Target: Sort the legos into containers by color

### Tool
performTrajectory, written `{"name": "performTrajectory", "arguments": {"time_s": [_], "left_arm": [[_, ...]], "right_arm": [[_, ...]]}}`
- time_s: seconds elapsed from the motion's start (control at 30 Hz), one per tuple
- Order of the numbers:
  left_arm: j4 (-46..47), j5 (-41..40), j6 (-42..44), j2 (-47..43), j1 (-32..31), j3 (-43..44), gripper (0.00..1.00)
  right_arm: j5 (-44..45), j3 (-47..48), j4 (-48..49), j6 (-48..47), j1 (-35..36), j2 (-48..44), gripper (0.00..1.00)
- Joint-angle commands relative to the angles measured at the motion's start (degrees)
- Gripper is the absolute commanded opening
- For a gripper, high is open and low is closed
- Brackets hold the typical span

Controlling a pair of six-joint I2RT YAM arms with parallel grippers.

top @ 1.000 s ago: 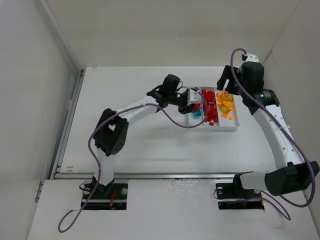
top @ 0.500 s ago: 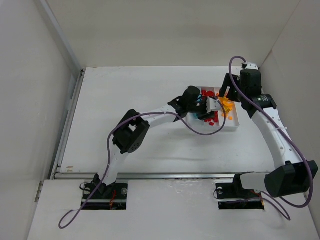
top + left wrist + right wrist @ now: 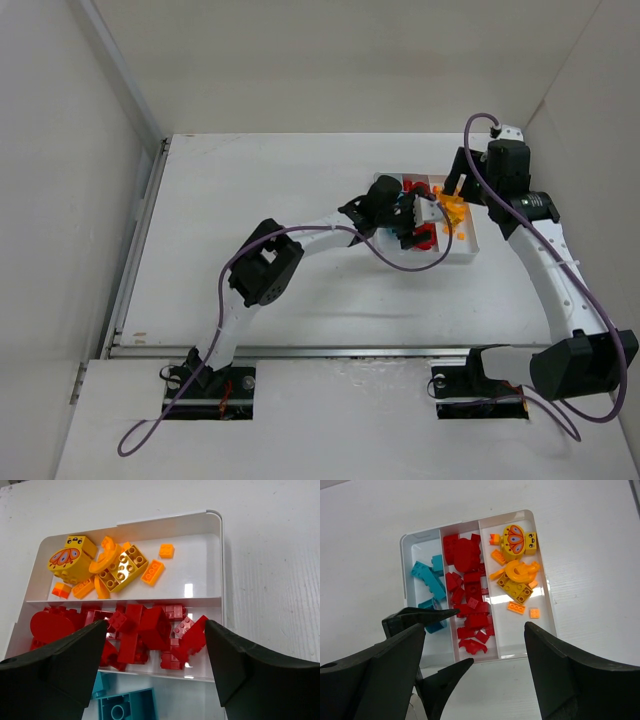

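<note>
The white tray (image 3: 221, 580) holds the legos in three containers: orange-yellow ones (image 3: 120, 567) in the far one, red ones (image 3: 150, 630) in the middle, teal ones (image 3: 125, 707) nearest the left wrist camera. My left gripper (image 3: 156, 645) hangs open just above the red and teal compartments, holding nothing. From the right wrist view the tray (image 3: 520, 635) lies below, teal (image 3: 430, 582) left, red (image 3: 470, 595) middle, orange-yellow (image 3: 517, 565) right. My right gripper (image 3: 475, 650) is open and empty above the tray's far right end. From above, both grippers (image 3: 418, 218) (image 3: 455, 187) crowd over the tray (image 3: 465, 250).
The left gripper's fingers (image 3: 420, 617) reach in below and to the left of the right gripper's fingers, over the tray's teal side. White enclosure walls stand close behind and to the right of the tray. Bare white table (image 3: 260, 180) lies to its left.
The left arm swung right from the tray's left end to above its middle, then opened its jaws. The right gripper came down slightly toward the tray.
</note>
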Motion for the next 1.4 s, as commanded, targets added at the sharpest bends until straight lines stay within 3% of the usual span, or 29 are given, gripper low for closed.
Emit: {"name": "performTrajectory", "arguments": {"time_s": [0.0, 0.17, 0.27, 0.4, 0.57, 0.73, 0.9, 1.03, 1.37], "left_arm": [[2.0, 0.3, 0.5, -1.9, -0.9, 1.8, 0.77], [1.4, -0.4, 0.0, -5.4, -0.9, 0.8, 0.8], [3.3, -3.8, -1.6, -10.4, -0.9, -1.9, 0.83], [7.7, -15.2, -7.9, -16.2, -0.1, -5.0, 0.88], [3.2, -32.3, -15.9, -21.4, 6.8, -6.8, 0.89], [0.5, -36.9, -18.5, -28.9, 16.9, -16.9, 0.89], [-7.5, -39.9, -25.4, -30.2, 33.0, -18.0, 0.88], [-6.8, -46.5, -25.4, -28.5, 40.6, -18.7, 0.88], [-11.3, -50.1, -28.7, -22.6, 47.0, -13.6, 0.88]], "right_arm": [[0.0, 0.9, 1.7, -1.2, -0.3, -1.4, 0.86], [0.0, 2.0, 1.2, -1.7, -0.3, -1.4, 0.86], [0.0, 2.0, 1.9, -1.7, -1.5, -1.4, 0.91], [-0.8, 4.7, 3.1, -1.7, -4.6, -0.7, 0.95], [-0.3, 11.9, 1.9, -1.7, -6.4, 6.2, 0.98], [-0.8, 16.8, 1.4, 2.0, -12.0, 10.8, 1.0], [-0.2, 16.0, 3.3, 4.4, -17.9, 11.3, 1.0], [-1.5, 13.8, 4.5, 7.6, -22.8, 11.3, 1.0], [-1.9, 16.8, 2.8, 8.2, -24.0, 12.4, 1.0]]}}
